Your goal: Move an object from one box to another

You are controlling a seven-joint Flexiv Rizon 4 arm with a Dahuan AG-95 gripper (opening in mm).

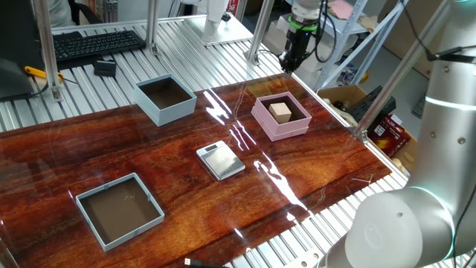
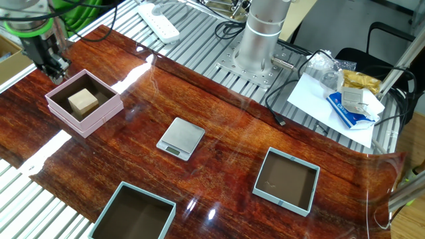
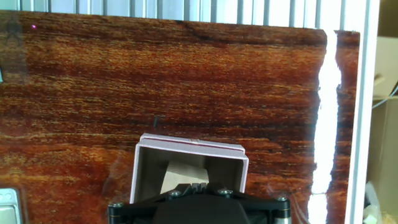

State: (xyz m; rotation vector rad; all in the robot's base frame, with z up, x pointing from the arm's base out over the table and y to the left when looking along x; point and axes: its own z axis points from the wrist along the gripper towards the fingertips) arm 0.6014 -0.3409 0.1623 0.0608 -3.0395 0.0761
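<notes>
Gripper [image 1: 288,65] is clenched shut with nothing in it, hanging above the pink box [image 1: 260,117]. Cube [image 1: 280,112] sits inside that box.

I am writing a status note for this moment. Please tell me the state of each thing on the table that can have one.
Two-finger gripper: shut, holding nothing, above the pink box.
Small tan wooden cube: resting inside the pink box, not gripped.
Small square pink box: open-topped, holding the cube.
Tall-walled light blue box: empty.
Shallow grey-blue tray: empty.
Flat silver scale: nothing on it.
</notes>
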